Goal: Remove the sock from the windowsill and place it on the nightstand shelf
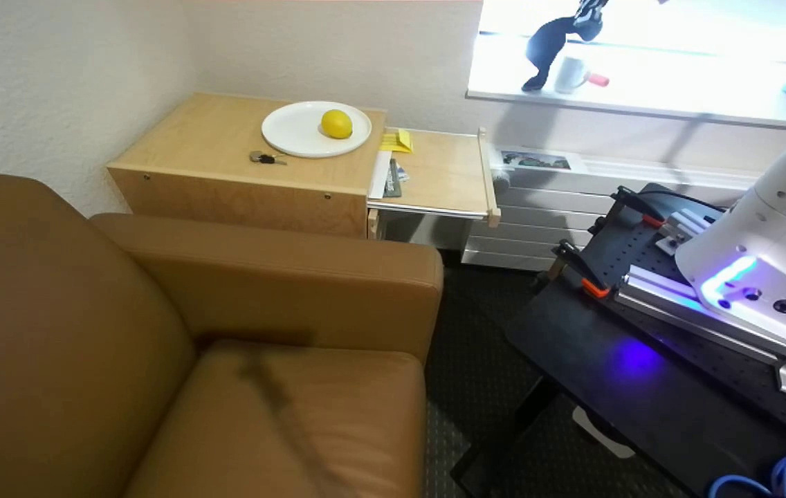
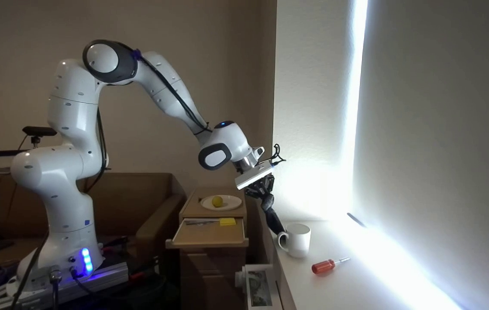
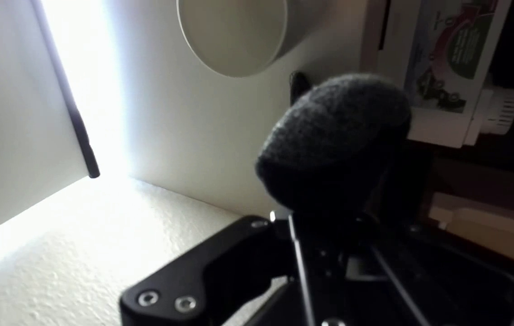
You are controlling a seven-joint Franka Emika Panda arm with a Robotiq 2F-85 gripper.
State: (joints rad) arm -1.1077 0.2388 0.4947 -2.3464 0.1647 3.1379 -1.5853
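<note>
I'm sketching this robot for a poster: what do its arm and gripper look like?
The arm is white and rounded, with dark grey trim at some joints and black cables along it; blue lights glow low down. The gripper is black, with angular linked fingers and silvery screws.

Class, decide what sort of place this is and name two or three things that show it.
Probably a bedroom or living room, or a lab dressed as one: a brown sofa or armchair stands beside a wooden nightstand, and the robot arm hints at the lab.
</note>
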